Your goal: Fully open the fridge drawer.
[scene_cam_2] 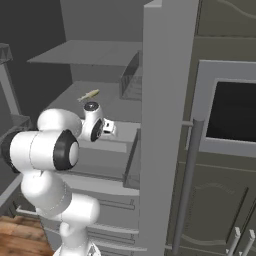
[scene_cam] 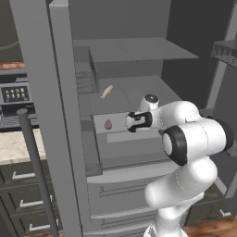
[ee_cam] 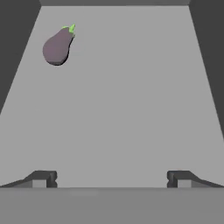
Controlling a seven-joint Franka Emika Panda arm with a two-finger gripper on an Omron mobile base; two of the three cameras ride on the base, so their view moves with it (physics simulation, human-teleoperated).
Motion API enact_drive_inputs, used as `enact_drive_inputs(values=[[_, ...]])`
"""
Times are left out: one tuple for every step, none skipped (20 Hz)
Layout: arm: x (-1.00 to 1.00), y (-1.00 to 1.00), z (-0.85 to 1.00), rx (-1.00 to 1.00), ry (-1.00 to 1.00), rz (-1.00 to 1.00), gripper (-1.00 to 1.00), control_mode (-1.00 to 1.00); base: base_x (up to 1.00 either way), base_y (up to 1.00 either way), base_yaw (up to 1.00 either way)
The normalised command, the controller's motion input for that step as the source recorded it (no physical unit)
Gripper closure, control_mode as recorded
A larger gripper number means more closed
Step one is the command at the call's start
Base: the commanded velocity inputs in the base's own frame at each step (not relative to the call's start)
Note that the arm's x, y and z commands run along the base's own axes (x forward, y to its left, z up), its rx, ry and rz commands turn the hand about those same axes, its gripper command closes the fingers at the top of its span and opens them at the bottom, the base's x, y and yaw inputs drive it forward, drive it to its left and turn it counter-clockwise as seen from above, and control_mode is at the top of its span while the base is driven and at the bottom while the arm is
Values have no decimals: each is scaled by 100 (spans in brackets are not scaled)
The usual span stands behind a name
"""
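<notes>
Holding an eggplant (ee_cam: pixel 57 45), fridge drawer (ee_cam: pixel 131 96) looks light-gray

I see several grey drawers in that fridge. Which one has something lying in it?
The shallow flat-fronted fridge drawer under the gripper: a purple eggplant lies on its floor. The curved-front drawers below it are shut.

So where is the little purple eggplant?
The eggplant lies on the fridge drawer floor, upper left in the hand view, ahead of the open gripper, alone.
</notes>
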Motion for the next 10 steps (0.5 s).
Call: enact_drive_inputs(values=[[-58, 0, -40, 0, 6, -1, -100, -100, 0, 0, 0], [-60, 0, -43, 0, 7, -1, -100, -100, 0, 0, 0], [-66, 0, -41, 0, 5, -1, -100, -100, 0, 0, 0], [-73, -4, -41, 0, 5, -1, -100, -100, 0, 0, 0], [-83, -6, -36, 0, 3, -2, -100, -100, 0, 0, 0], [-97, -12, -34, 0, 1, -2, -100, -100, 0, 0, 0], [-100, -18, -34, 0, 0, -2, -100, -100, 0, 0, 0], [-100, -23, -35, 0, 0, -3, -100, -100, 0, 0, 0], [-100, -26, -34, 0, 0, -3, -100, -100, 0, 0, 0], [-100, -26, -32, 0, 0, -3, -100, -100, 0, 0, 0]])
